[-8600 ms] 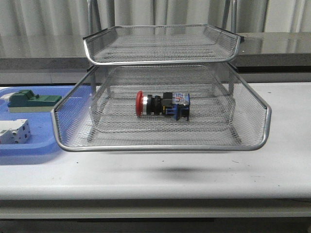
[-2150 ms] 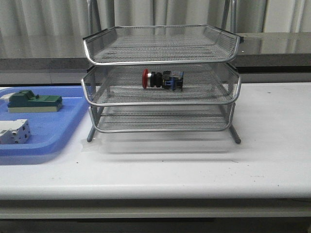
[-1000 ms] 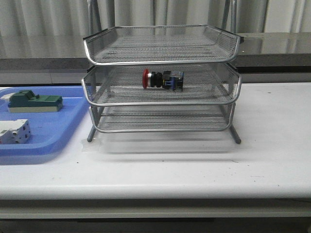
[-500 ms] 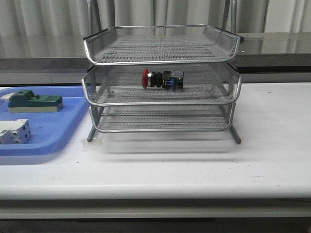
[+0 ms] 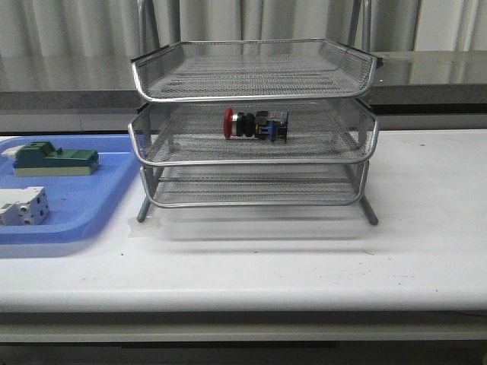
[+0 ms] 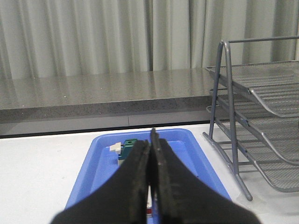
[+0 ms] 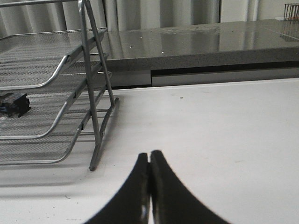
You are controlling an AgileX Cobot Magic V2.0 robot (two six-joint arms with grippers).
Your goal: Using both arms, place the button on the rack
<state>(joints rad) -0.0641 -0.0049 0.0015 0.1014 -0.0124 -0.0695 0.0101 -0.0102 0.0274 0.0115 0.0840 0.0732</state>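
The button (image 5: 256, 125), with its red cap, black body and blue rear block, lies on its side in the middle tray of the silver wire-mesh rack (image 5: 253, 160); that tray sits pushed in, in line with the other two. The button's dark rear end also shows in the right wrist view (image 7: 14, 104). No arm shows in the front view. My left gripper (image 6: 151, 140) is shut and empty, in front of the blue tray. My right gripper (image 7: 149, 156) is shut and empty, above the white table to the right of the rack (image 7: 70, 88).
A flat blue plastic tray (image 5: 68, 220) lies left of the rack and holds a green block (image 5: 53, 160) and a white block (image 5: 23, 207). The tray (image 6: 100, 158) and rack side (image 6: 252, 130) show in the left wrist view. A grey ledge runs behind the table.
The middle tray with the button, pulled out toward the camera 8.6 s ago, has slid back into the rack. Nothing on the table has moved over the last two seconds.
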